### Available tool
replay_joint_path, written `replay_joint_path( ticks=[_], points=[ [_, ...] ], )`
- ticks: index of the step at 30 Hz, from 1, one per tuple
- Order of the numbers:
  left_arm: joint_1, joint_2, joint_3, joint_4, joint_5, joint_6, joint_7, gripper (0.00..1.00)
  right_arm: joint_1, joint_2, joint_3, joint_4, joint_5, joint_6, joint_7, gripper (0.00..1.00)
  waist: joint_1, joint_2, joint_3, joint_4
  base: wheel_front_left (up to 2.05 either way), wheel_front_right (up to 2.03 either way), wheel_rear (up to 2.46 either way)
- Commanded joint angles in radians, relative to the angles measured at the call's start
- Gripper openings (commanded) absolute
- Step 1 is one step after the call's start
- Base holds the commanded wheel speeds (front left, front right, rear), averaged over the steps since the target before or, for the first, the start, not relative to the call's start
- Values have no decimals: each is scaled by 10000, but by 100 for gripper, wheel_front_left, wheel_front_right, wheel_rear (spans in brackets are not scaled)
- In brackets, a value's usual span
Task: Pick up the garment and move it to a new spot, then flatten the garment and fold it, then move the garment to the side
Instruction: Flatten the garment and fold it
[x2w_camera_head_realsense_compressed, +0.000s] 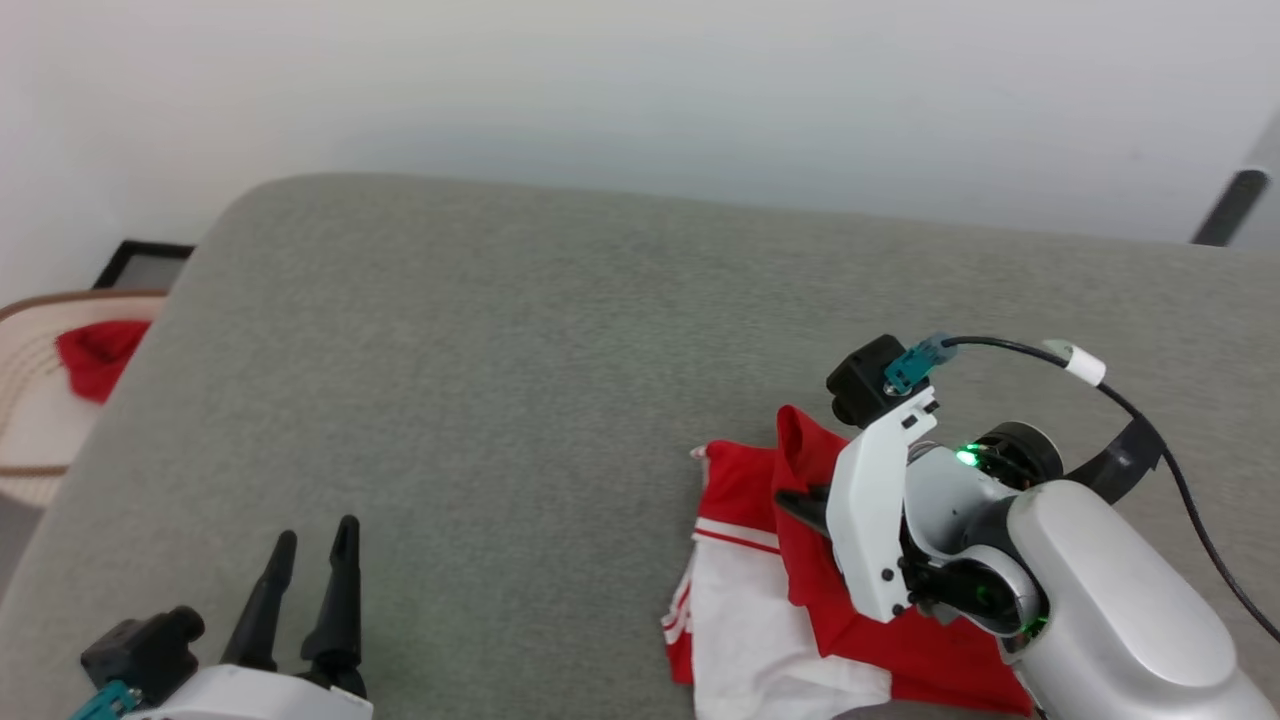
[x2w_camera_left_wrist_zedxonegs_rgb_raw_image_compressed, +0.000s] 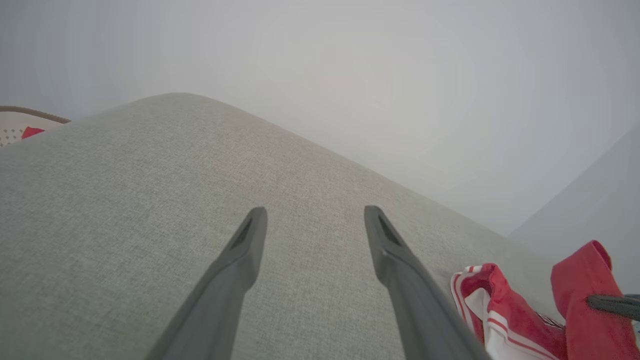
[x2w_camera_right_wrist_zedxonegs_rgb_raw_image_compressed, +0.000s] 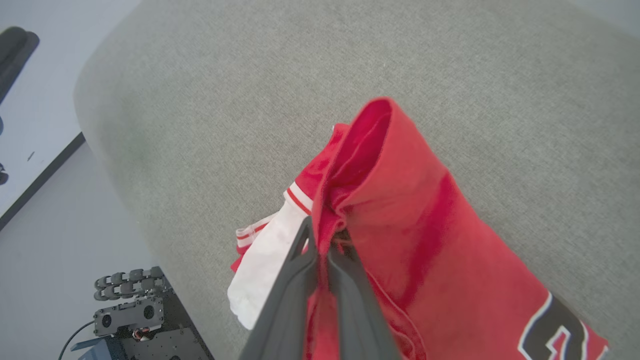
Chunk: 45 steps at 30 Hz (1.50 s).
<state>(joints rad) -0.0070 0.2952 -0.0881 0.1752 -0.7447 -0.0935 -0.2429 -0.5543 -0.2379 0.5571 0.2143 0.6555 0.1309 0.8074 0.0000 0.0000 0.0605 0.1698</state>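
Observation:
The garment (x2w_camera_head_realsense_compressed: 760, 590) is a red jersey T-shirt with white sleeves and striped trim, bunched at the lower right of the grey cushion (x2w_camera_head_realsense_compressed: 520, 380). My right gripper (x2w_camera_head_realsense_compressed: 800, 502) is shut on a red fold of it and lifts that fold off the surface. In the right wrist view the two dark fingers pinch the red cloth (x2w_camera_right_wrist_zedxonegs_rgb_raw_image_compressed: 400, 200) at the gripper (x2w_camera_right_wrist_zedxonegs_rgb_raw_image_compressed: 325, 240), with a white sleeve (x2w_camera_right_wrist_zedxonegs_rgb_raw_image_compressed: 270, 260) hanging left and a black-and-white print (x2w_camera_right_wrist_zedxonegs_rgb_raw_image_compressed: 555, 330) at lower right. My left gripper (x2w_camera_head_realsense_compressed: 315, 540) stands open at the lower left, nothing between its fingers (x2w_camera_left_wrist_zedxonegs_rgb_raw_image_compressed: 240, 260). The garment (x2w_camera_left_wrist_zedxonegs_rgb_raw_image_compressed: 505, 310) lies to its right.
A pale basket (x2w_camera_head_realsense_compressed: 30, 400) beyond the cushion's left edge holds a small red cloth (x2w_camera_head_realsense_compressed: 95, 355). A black frame (x2w_camera_head_realsense_compressed: 140, 262) leans by the white wall. A dark cable (x2w_camera_head_realsense_compressed: 1150, 420) runs over my right wrist. Bare grey surface spreads across the middle and back.

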Motion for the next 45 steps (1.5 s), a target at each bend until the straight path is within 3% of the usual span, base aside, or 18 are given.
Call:
replay_joint_path(
  ticks=[1,9,10,11,12,14,21,28,37,45],
  points=[
    [-118,-36,-7,60,59,-56,-55,100,-126,80,74,217,-102,-4,-169,0,0,0,108,366,0,0,0],
    [-412,-172,-76,396,30,-173,-135,100,-609,534,700,2151,-84,-4,-1110,0,0,0,224,643,0,0,0],
    [-434,-182,-70,430,27,-187,-134,100,-717,569,820,2340,-61,-4,-1185,17,0,0,231,635,0,0,0],
    [-467,-191,-63,455,22,-205,-148,100,-825,592,901,2496,-37,-4,-1279,43,0,0,230,623,0,0,0],
    [-493,-193,-55,469,26,-221,-154,100,-893,638,992,2629,2,-4,-1382,49,0,0,224,607,0,0,0],
    [-488,-178,-10,496,19,-224,-173,100,-1020,685,1227,2813,108,-4,-1555,100,0,0,198,533,0,0,0],
    [-325,-61,152,444,85,-234,-195,100,-1366,468,1770,2669,781,-4,-2140,100,0,0,61,94,0,0,0],
    [-110,123,286,193,274,-142,-203,100,-1345,-357,1886,1806,1037,-4,-3103,100,0,0,-78,-616,0,0,0],
    [205,245,446,-203,602,-20,-219,100,-555,-1739,1303,981,589,-4,-5443,100,0,0,-301,-1680,0,0,0],
    [570,314,570,-311,762,30,-218,100,662,-2369,227,951,133,-4,-7192,100,0,0,-521,-2363,0,0,0]
  ],
)
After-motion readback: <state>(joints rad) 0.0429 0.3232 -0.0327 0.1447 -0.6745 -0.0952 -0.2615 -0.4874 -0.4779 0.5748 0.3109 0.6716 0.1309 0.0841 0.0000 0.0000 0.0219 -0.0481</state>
